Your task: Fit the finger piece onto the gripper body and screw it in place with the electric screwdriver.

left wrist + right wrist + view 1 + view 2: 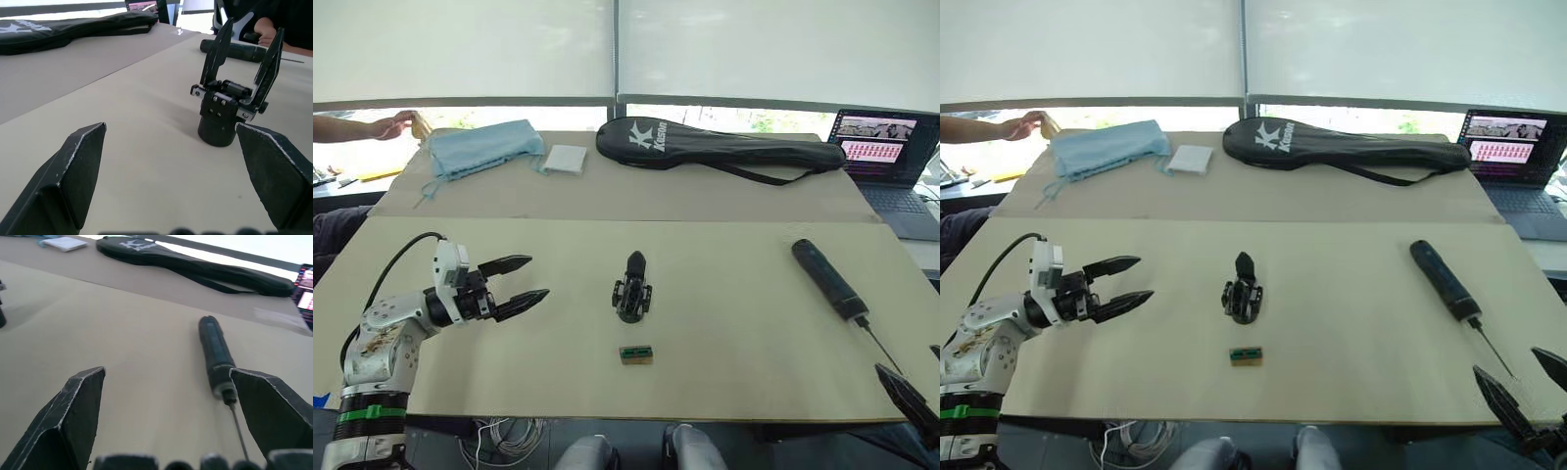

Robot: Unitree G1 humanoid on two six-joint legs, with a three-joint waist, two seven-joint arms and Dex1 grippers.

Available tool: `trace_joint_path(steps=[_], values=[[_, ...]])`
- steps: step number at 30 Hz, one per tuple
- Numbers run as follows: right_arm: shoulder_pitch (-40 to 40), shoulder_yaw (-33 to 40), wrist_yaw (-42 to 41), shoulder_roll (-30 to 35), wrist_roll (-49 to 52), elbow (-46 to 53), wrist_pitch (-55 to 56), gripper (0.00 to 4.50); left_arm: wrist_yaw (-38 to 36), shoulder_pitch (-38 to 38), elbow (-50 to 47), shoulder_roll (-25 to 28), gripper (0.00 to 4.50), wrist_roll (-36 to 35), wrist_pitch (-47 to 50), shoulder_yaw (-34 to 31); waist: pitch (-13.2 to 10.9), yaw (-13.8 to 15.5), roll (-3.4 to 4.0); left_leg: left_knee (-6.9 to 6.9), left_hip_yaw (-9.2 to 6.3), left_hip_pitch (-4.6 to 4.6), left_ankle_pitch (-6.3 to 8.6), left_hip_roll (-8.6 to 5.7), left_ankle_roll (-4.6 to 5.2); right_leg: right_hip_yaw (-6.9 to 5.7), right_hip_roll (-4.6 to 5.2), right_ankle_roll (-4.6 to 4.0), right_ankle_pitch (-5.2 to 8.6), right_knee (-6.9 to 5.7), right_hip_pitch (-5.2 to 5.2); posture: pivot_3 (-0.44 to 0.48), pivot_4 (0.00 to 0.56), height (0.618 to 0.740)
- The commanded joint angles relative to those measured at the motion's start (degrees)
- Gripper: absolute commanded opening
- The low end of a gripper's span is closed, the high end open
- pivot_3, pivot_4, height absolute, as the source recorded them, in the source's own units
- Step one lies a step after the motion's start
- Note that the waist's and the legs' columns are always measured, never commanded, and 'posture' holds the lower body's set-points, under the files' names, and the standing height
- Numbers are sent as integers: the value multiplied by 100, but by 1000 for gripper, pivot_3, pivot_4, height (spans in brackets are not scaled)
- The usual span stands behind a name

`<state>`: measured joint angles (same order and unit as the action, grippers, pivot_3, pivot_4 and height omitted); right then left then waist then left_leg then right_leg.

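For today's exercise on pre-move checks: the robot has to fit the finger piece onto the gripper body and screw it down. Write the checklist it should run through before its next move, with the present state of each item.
1. Left gripper open and empty: ok.
2. Right gripper open and empty: ok.
3. Gripper body free on the table, facing the left gripper in its wrist view: ok.
4. Electric screwdriver lying untouched just ahead of the right gripper, bit toward it: ok.
5. Loose finger piece located: cannot tell; in the left wrist view the body seems to carry two fingers.
6. Small green-brown box apart from the body, not in the way: ok.
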<state>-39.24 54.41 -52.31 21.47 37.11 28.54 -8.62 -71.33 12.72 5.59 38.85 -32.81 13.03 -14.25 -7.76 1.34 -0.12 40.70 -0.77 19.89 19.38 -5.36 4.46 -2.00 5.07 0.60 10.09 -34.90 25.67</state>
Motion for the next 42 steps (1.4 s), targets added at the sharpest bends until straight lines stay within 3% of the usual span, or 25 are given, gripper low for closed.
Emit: trace_joint_path(steps=[1,4,8,12,17,23,28,36,42], values=[[25,158,298,37,241,67,111,4500,4,153,-306,85,4472,-226,198,-62,-5,-29,4,-1,0,-6,0,0,0,0,-1,2,2,0,-6,0,150,740],[86,115,782,414,616,184,-624,4500,66,318,-404,146,4472,-399,692,10,-44,-47,12,-4,-2,-36,1,0,-1,0,-2,7,7,2,-39,0,150,740],[762,15,1035,1408,743,-142,-1156,4500,111,616,-695,93,4472,-555,982,127,-85,-77,2,-5,7,-57,5,0,2,12,0,13,10,1,-55,0,150,740],[1591,-1027,663,3268,57,-1623,-2176,4500,146,824,-1167,-20,4472,-678,1175,366,-96,-75,-12,-5,17,-57,2,-1,9,16,3,11,8,4,-55,0,150,740],[3599,-2597,222,3991,-718,-3596,-1836,4500,205,975,-1218,-156,4472,-617,1057,481,-106,-50,-18,-13,10,-52,-19,4,42,1,3,-1,12,13,-52,0,150,740],[5438,-4167,-499,4180,-1681,-5345,-1862,4500,153,1110,-1127,-227,4472,-545,929,582,-111,-66,-10,-10,7,-40,-20,5,43,-11,10,-1,11,17,-48,0,150,740],[6590,-4911,-753,4044,-2281,-6512,-1882,4500,-31,1190,-1086,-176,4472,-534,844,632,-111,-68,-6,2,5,-13,-21,5,44,-15,10,-2,11,19,-31,0,150,740],[7203,-5370,-1383,3810,-2726,-7482,-1657,4500,-232,1218,-1211,-68,4472,-675,989,646,-111,-75,-5,6,-3,-5,-22,4,40,-25,10,-2,10,23,-28,0,150,740],[7334,-5319,-1431,3753,-2828,-7701,-1523,2610,-282,1172,-1378,40,4500,-798,1281,633,-111,-95,-4,10,-4,-6,-21,4,36,-24,9,-3,10,23,-29,0,150,740]])
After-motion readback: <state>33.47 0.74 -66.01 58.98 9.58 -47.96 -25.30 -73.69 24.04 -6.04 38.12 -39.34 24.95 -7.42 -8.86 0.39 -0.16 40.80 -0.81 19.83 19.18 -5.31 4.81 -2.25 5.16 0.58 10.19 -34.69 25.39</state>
